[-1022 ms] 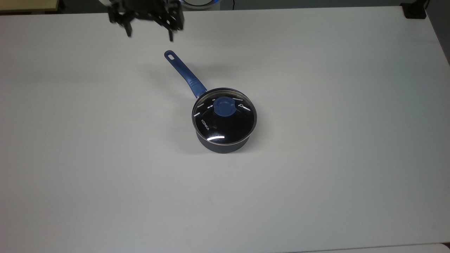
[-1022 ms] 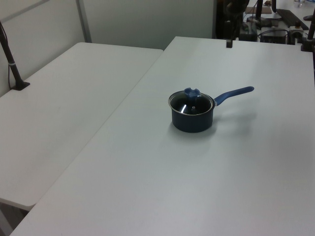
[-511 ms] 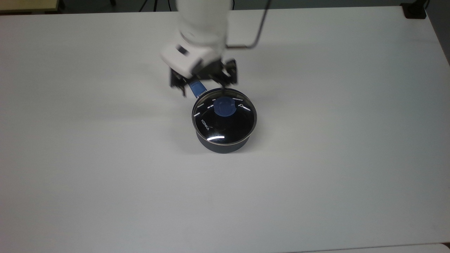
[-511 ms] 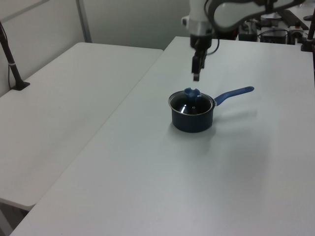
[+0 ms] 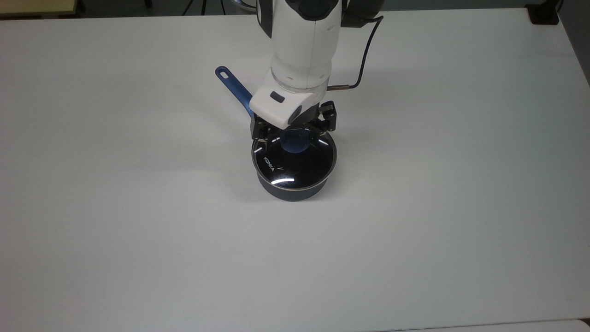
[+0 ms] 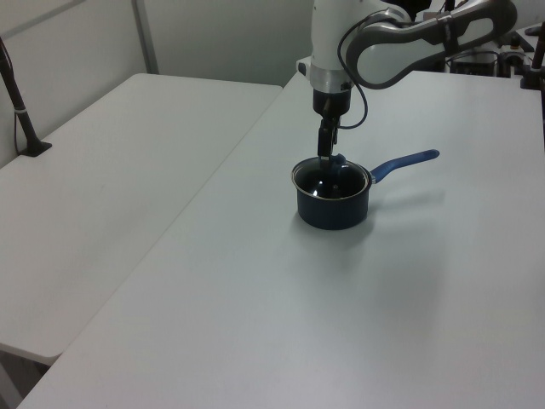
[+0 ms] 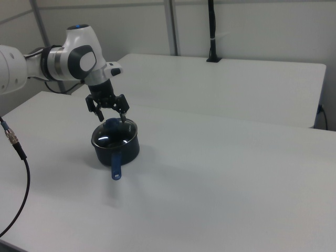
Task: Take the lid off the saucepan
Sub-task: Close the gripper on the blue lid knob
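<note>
Top view: gripper (image 5: 295, 133) poised over the lid's knob, fingers spread, nothing gripped yet.

The saucepan (image 5: 291, 190) sits near the middle of the worktop (image 5: 461, 184), well away from every edge, its blue handle (image 5: 237, 92) pointing toward the far edge in the top view. The lid (image 5: 295, 163) rests flat on the pan's rim, so the blue knob (image 5: 294, 143) at its centre is the obvious part to grasp. In the right view the gripper (image 7: 109, 111) hangs just above the knob (image 7: 113, 124) with its fingers apart, one to each side, which I judge leaves room to drop around it before closing. The arm comes down almost vertically in the left view, suiting a straight upward lift that would clear the pan without dragging it.
</note>
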`<action>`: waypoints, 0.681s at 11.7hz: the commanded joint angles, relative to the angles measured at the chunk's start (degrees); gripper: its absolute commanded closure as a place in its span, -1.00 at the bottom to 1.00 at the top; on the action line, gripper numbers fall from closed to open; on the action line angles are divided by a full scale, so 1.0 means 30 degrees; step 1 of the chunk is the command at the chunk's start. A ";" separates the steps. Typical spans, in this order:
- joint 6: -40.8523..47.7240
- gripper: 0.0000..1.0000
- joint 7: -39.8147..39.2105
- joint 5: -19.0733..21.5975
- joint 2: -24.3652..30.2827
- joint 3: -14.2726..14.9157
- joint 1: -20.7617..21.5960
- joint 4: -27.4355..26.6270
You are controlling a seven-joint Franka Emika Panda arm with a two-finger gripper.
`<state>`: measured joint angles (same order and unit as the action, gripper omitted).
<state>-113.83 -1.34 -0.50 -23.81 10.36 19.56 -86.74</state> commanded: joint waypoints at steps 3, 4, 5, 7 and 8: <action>-0.0173 -0.79 -0.0342 0.0343 -0.0414 -0.0141 0.0393 0.0055; -0.0173 -0.49 -0.0430 0.0256 -0.0414 -0.0142 0.0422 0.0055; -0.0173 -0.10 -0.0431 0.0255 -0.0414 -0.0142 0.0423 0.0084; 0.0176 0.22 -0.0460 0.0283 -0.0065 -0.0113 0.0277 0.0143; 0.0410 0.23 -0.0431 0.0371 0.0227 -0.0055 0.0247 0.0201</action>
<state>-113.82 -1.65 -0.50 -24.97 9.83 20.38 -86.32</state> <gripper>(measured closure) 0.414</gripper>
